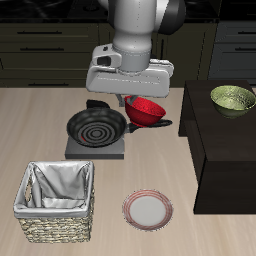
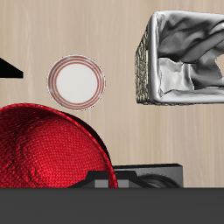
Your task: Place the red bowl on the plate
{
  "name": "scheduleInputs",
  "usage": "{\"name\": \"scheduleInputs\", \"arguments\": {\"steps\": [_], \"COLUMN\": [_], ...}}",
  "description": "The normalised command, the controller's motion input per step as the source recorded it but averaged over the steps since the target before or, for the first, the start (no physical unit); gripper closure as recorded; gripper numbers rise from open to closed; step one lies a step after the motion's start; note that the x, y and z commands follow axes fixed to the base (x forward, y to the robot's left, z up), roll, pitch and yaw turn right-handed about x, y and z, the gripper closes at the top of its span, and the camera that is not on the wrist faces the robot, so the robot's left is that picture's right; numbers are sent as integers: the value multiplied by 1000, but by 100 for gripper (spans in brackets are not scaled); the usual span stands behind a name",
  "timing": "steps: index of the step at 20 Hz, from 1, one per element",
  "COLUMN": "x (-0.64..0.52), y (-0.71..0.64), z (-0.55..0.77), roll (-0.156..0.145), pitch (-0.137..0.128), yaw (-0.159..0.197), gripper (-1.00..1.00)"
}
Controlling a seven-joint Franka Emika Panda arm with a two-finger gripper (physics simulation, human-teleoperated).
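The robot arm's pincer point(image 1: 140, 98) grips the red bowl point(image 1: 146, 110) by its rim and holds it tilted in the air, above the table point(image 1: 60, 120) and just beside the frying pan point(image 1: 97, 126); its fingers are largely hidden by the arm's grey wrist block in the exterior view, but the bowl hangs clear of the surface with the pincer clamped on it. The black pan with its spiral rings sits on a dark square stove point(image 1: 96, 146) near the middle of the table. The plate point(image 1: 147, 209), pink-rimmed with a pale centre, lies flat and bare near the table's front edge, well apart from the raised bowl. Beside the plate stands a woven basket point(image 1: 54, 203) lined with grey cloth. An olive-green bowl point(image 1: 233, 98) rests on a dark cabinet point(image 1: 225, 150) at the table's side. In the wrist view, the ribbed red bowl point(image 2: 44, 149) fills much of the frame close to the camera, with the plate point(image 2: 76, 82) on the wood-grain table beyond it, the basket point(image 2: 184, 59) near that, and the edge of the pan and stove point(image 2: 149, 178) showing past the bowl's rim.
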Motion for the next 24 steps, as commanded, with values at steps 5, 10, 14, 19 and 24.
{"name": "scheduleInputs", "arguments": {"steps": [5,10,14,19,24], "x": [314,319,346,251,149], "y": [109,0,-59,-46,142], "z": [-9,-34,-42,-41,-62], "roll": [3,-5,-29,-17,22], "pitch": [4,5,-16,9,9], "yaw": [1,-15,-19,-38,19], "gripper": [100,100,100,100,100]}}
